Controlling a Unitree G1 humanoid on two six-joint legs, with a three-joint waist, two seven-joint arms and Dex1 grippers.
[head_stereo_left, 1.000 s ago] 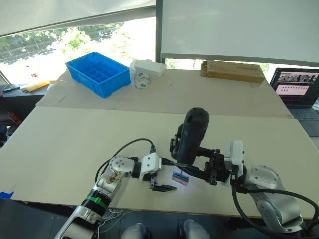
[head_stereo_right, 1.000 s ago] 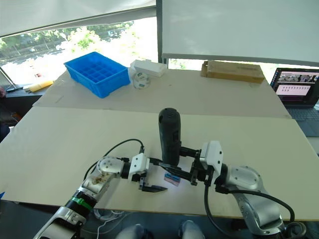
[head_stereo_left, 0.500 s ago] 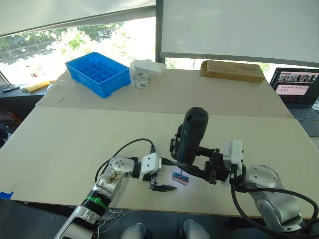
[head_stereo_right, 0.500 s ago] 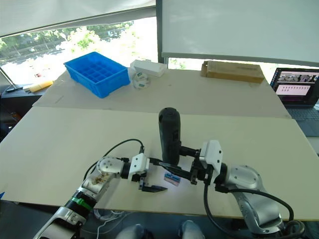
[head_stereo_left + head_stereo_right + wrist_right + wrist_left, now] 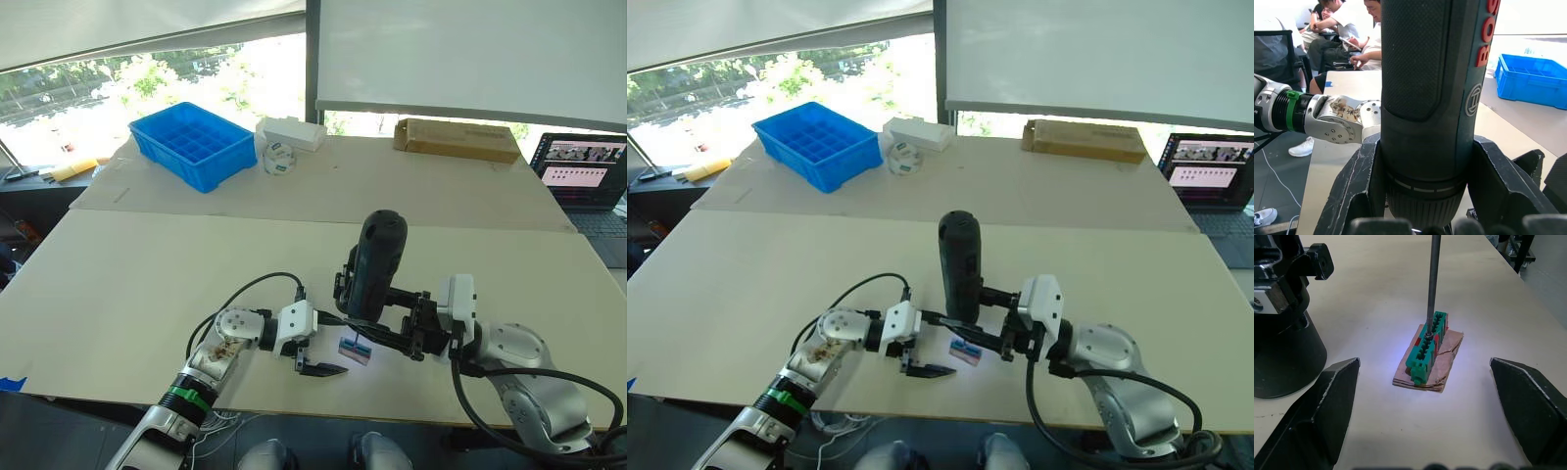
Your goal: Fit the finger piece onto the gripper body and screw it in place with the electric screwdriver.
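Note:
My right gripper (image 5: 387,315) is shut on the electric screwdriver (image 5: 377,264), a thick black tool held upright. Its thin metal bit (image 5: 1433,284) points down, the tip resting on a small green-and-tan block (image 5: 1427,355) on the table. My left gripper (image 5: 1422,363) stands open, one black finger on each side of that block, close to the table's front edge. The gripper body (image 5: 1281,333), black with a round base, stands just beside the block, partly hidden behind the screwdriver in the eye views. The finger piece is out of view.
At the back of the table are a blue compartment bin (image 5: 191,145), a white box (image 5: 294,132), a tape roll (image 5: 279,159) and a cardboard box (image 5: 456,139). A laptop (image 5: 583,171) sits at the far right. Seated people (image 5: 1347,34) appear in the right wrist view.

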